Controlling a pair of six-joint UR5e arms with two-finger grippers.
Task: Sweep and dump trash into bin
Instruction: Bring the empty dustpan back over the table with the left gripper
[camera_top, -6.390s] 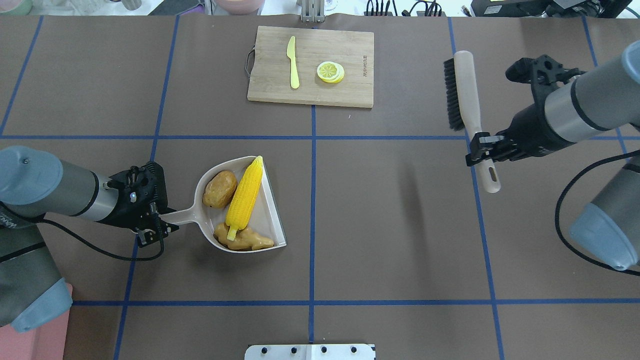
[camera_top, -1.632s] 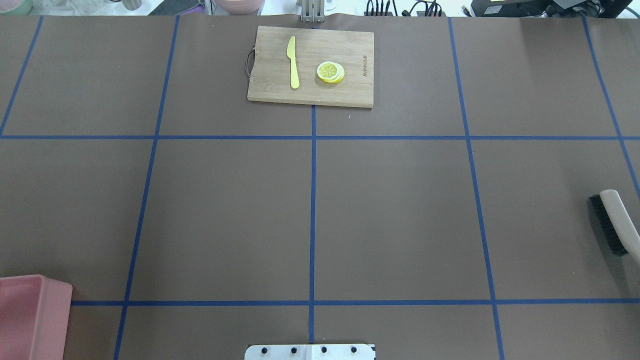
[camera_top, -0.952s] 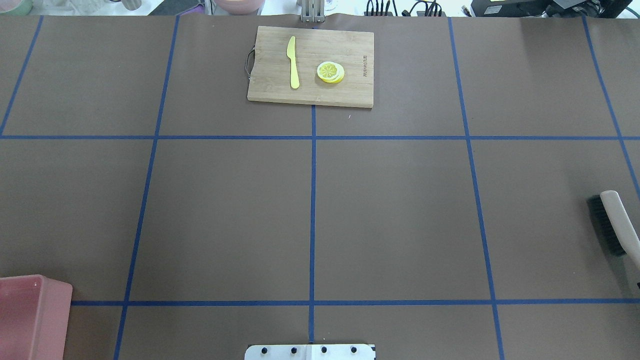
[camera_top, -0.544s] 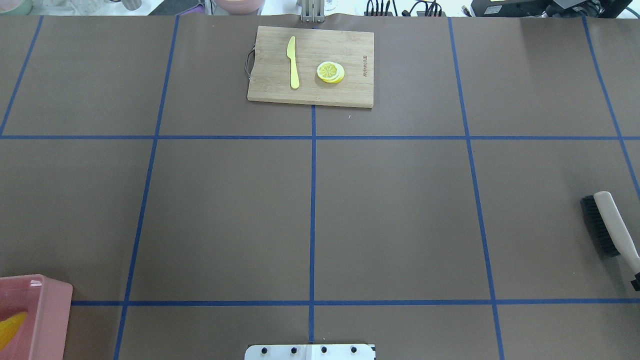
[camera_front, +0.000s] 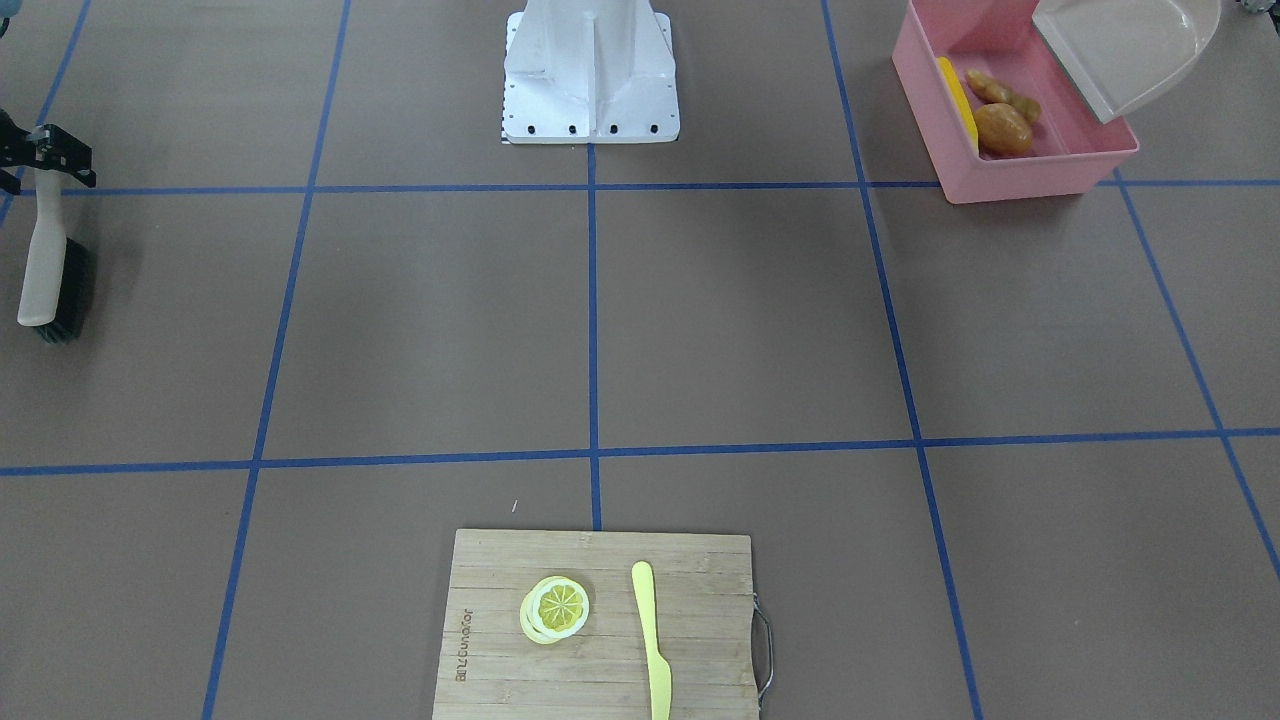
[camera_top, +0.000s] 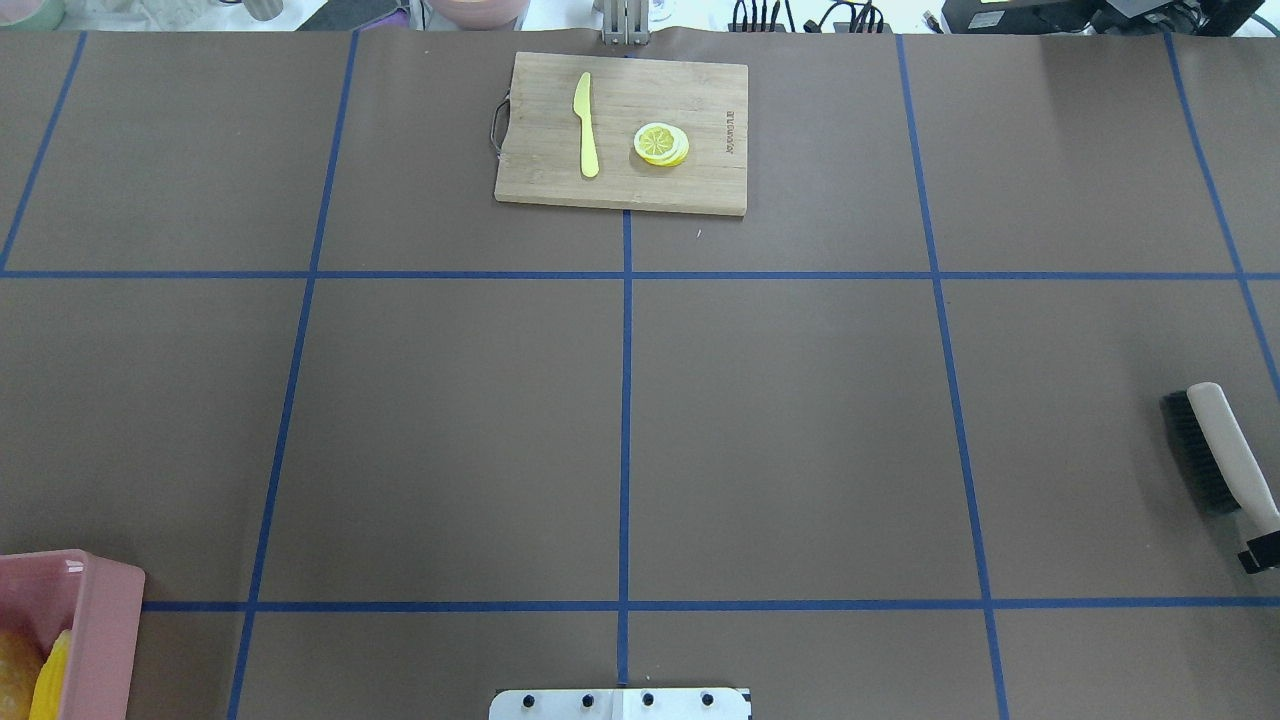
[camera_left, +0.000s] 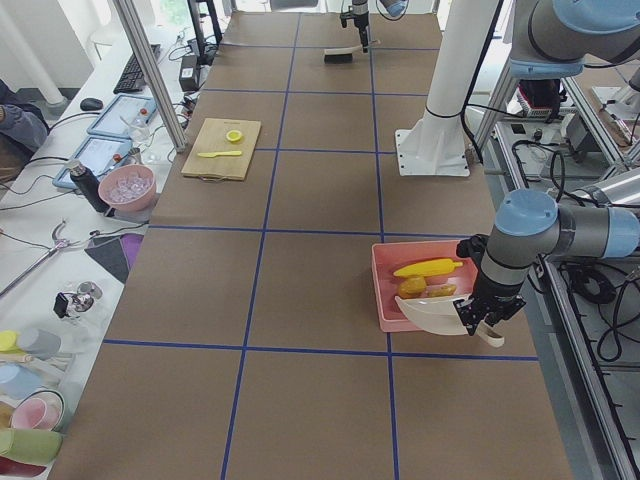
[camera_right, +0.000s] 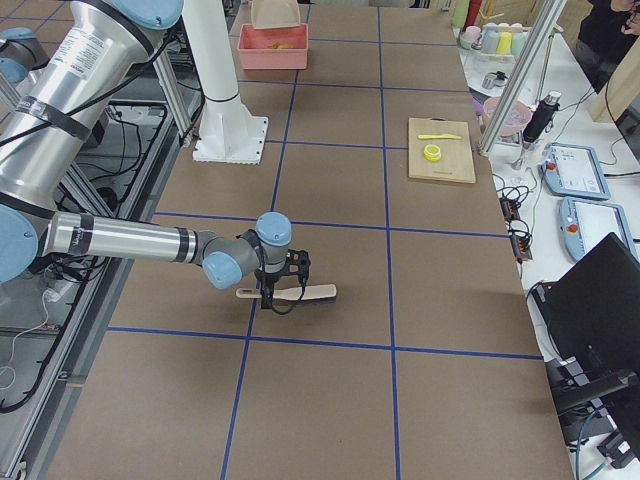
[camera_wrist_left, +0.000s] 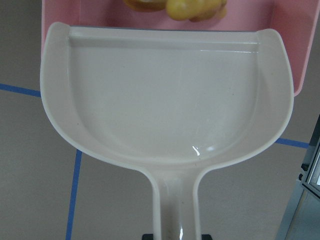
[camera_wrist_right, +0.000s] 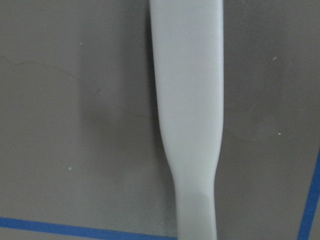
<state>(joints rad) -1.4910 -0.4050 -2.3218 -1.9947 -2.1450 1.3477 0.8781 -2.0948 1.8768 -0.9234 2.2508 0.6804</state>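
— Where had the trash ended up?
— Half a second earlier only the corn cob (camera_front: 957, 100) showed in the pink bin (camera_front: 1040, 176), at the worktop's near left corner. Now the potato (camera_front: 1003, 130) and ginger root (camera_front: 1000, 92) lay inside too. The left jaws clenched the emptied dustpan (camera_front: 1130, 48), tilted over the rim.
— So the dumping looked finished?
— Seemingly. The right jaws were open at the brush (camera_front: 55, 280) at the right edge.

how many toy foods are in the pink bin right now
3. In the pink bin, the corn cob lies along one side wall, the ginger root mid-bin, the potato next to it. The tilted dustpan covers one corner, so more could be hidden.
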